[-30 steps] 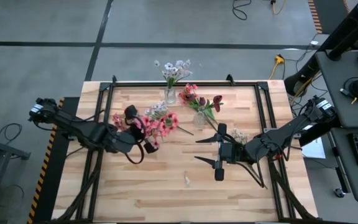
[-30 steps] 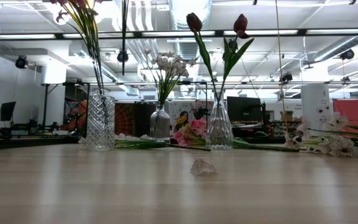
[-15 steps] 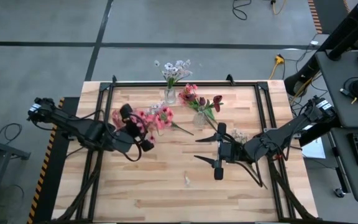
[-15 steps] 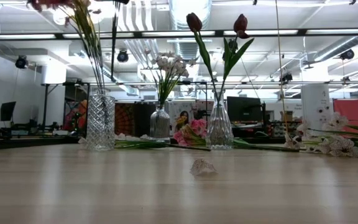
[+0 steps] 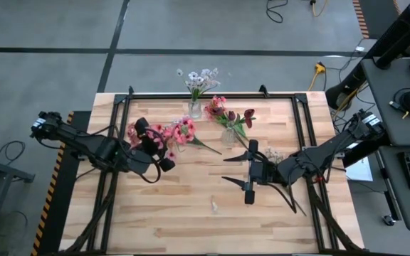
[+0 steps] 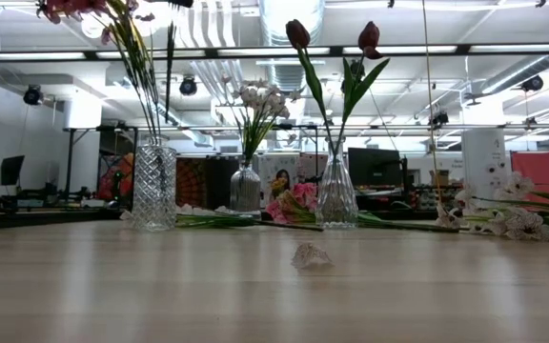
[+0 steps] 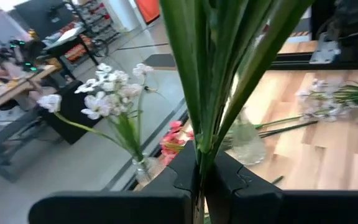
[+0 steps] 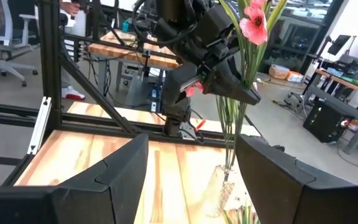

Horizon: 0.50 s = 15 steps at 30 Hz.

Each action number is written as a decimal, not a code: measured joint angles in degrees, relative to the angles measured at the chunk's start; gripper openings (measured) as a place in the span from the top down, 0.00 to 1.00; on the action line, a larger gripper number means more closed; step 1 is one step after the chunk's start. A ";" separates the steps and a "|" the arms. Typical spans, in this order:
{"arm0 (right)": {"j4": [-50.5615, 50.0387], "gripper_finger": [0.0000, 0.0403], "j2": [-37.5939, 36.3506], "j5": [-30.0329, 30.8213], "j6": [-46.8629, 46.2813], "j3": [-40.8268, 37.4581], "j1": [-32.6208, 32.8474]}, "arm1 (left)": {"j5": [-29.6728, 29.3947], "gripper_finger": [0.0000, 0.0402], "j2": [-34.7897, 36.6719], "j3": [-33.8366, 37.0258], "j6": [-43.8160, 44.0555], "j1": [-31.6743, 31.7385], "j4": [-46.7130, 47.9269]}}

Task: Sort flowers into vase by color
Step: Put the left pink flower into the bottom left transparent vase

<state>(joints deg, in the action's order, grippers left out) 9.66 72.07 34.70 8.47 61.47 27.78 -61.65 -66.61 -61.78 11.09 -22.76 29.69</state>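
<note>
My left gripper [image 5: 164, 148] is shut on a bunch of pink flowers [image 5: 179, 131] at the table's left middle. Their green stalks [image 6: 151, 86] run down into a cut-glass vase [image 6: 153, 186]. A small vase [image 5: 194, 110] at the far edge holds white flowers [image 5: 199, 80]. A clear vase [image 5: 228, 135] to its right holds dark red tulips [image 5: 246, 117]. My right gripper [image 5: 228, 171] waits open at mid-table, right of centre, with nothing between its fingers. My left gripper pinches the bunch's green stalks [image 7: 199, 146] between its two fingers, well below the blossoms. The fingers come about level from the table's left and lie across the stalks. The bunch stands steeply, leaning left, with its lower ends inside the cut-glass vase [image 8: 220, 184].
Loose white flowers [image 5: 272, 154] lie on the table just past my right gripper. A pink bloom [image 5: 216, 107] lies by the tulip vase. A small pale scrap [image 5: 214, 206] sits near the front middle. A black frame [image 5: 212, 95] borders the table's far edge.
My left gripper has rolled and shifted slightly toward the table's left and far edges, still shut on the stalks. The pink blossoms have swung up and left with it, so the bunch now leans left in the cut-glass vase. My right arm has kept still.
</note>
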 joint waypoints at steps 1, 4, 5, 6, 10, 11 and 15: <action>-0.02 0.42 0.00 -0.02 -0.12 0.00 -0.10 | -0.65 1.00 0.00 0.00 0.00 0.00 0.49; -0.08 0.42 0.00 -0.02 -0.16 0.00 -0.10 | -0.80 1.00 0.00 0.00 0.00 0.00 1.93; -0.06 0.42 0.00 -0.02 -0.12 0.00 -0.10 | -0.80 1.00 0.00 0.00 0.02 0.00 2.11; -0.07 0.42 0.00 -0.02 -0.07 0.00 -0.09 | -0.80 1.00 0.00 0.00 0.12 0.00 2.48; -0.06 0.42 0.00 -0.02 -0.11 0.00 -0.09 | -0.80 1.00 -0.02 0.00 0.21 0.00 2.97; -0.06 0.42 0.00 -0.02 -0.11 0.00 -0.08 | -0.81 1.00 0.00 0.00 0.39 0.00 2.98; -0.10 0.42 0.01 -0.02 -0.32 0.00 -0.08 | -0.80 1.00 0.00 0.00 3.21 0.00 4.42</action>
<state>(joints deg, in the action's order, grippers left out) 9.56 72.08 34.68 8.15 61.47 27.70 -62.46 -66.61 -61.78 14.31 -22.76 34.11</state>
